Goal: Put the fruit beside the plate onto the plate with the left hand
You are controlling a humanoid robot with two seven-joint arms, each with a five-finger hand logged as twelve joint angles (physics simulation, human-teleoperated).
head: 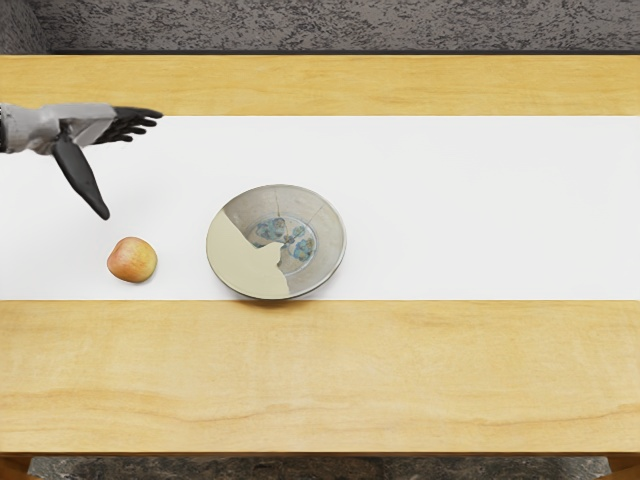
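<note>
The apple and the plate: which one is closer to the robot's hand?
The apple. It lies just below the open left hand, while the plate sits farther off, to the apple's right and not touching it.

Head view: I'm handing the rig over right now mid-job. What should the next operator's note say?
Left hand: open, fingers spread, holding nothing, near the picture's left edge, farther back than the apple.
Right hand: not in view.
Apple: on the white runner, left of the plate and apart from it.
Done: nothing yet; no fruit on the plate.
Left: bring the left hand to the apple, grasp it, set it on the plate.
</note>
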